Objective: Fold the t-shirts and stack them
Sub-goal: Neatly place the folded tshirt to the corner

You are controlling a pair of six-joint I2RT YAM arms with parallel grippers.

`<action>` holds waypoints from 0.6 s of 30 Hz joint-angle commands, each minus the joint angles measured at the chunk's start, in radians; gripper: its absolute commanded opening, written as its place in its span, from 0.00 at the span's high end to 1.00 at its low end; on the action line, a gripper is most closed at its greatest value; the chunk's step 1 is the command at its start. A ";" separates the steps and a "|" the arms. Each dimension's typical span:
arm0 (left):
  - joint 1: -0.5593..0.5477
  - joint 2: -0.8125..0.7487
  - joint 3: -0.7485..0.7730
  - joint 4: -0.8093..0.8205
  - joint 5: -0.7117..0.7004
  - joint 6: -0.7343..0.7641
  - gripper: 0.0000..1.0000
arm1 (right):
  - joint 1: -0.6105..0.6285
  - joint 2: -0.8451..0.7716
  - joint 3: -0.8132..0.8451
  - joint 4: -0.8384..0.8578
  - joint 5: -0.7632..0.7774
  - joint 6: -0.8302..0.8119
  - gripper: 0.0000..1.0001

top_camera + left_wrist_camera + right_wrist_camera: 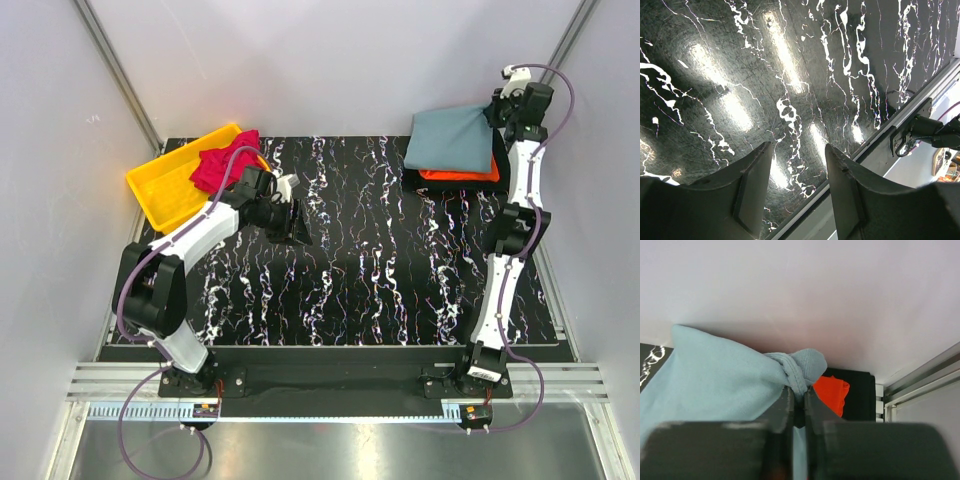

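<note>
We see the right gripper [799, 397] clenched on a bunched edge of the dusty grey-blue cloth t-shirt [450, 140], which lies on the bright orange cloth t-shirt [462, 175] at the far right corner of the black white-veined table [400, 285]. The left gripper [797, 172] hangs released above it; the crimson-magenta cloth t-shirt [222, 162] sits in the yellow plastic bin [160, 190].

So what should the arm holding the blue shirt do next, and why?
Probably open the right gripper and let go. Its jaws are shut on a bunched edge of the grey-blue t-shirt, which lies folded on top of the orange t-shirt at the far right corner of the table. The stack looks placed, so releasing seems the sensible next step.
</note>
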 commanded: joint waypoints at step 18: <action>-0.004 -0.133 0.007 0.033 0.021 -0.008 0.46 | 0.039 -0.800 -1.026 0.112 0.503 0.990 0.17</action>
